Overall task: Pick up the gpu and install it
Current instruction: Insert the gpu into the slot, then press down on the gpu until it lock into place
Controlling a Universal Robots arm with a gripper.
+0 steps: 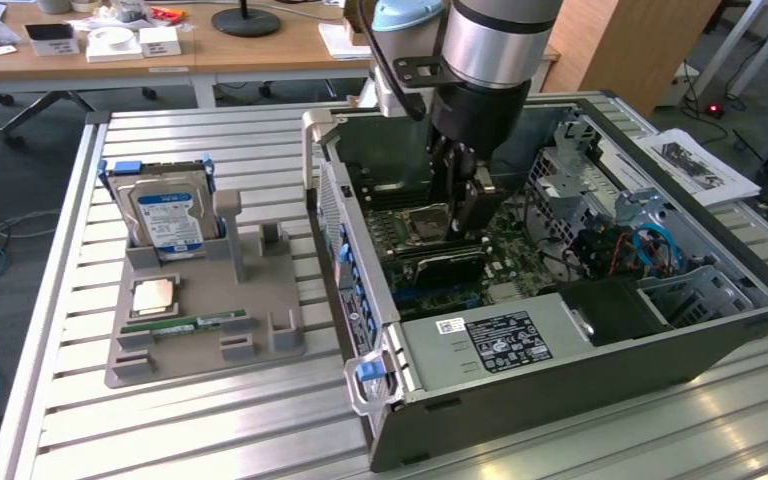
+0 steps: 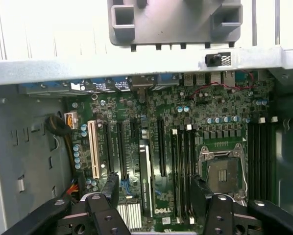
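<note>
Atop a slatted aluminium table [image 1: 197, 440], ribbed and bright: open tower case [image 1: 584, 380], dark sheet-metal walls, lying on its side with the interior facing up. Beside it, toward the exterior view's left, a grey moulded tray [image 1: 191, 365], matt plastic with blocky upright holders. Inside the case, a green motherboard [image 2: 220, 105], densely studded with small capacitors, long black slots and one white slot.

On the tray: blue-labelled silver hard drive [image 1: 171, 215] standing upright, and a small green RAM stick [image 1: 204, 324] lying flat.

Down in the case, over the board: gripper [image 2: 153, 188], jaws spread wide, grasping nothing. Black fingers [image 2: 110, 188] to either side of the slot row, apart from the card between them.

Between those fingers, standing on edge in a slot: gpu [image 2: 145, 176], thin, dark and long, seemingly seated in the board already. Seen in the exterior view as a low dark strip just below the fingertips [image 1: 448, 263].

Handling, as a judgement:
- Probably light and stiff, but fragile.
- Thin board likely to flex or crack under a twisting load.
- Smooth flat faces likely slippery against hard pads.
- Best taken across the two flat faces near mid-length, high on the upper edge, well clear of the connector edge and any raised components.
- Squeeze kept modest and push kept straight along the slot, never sideways.
</note>
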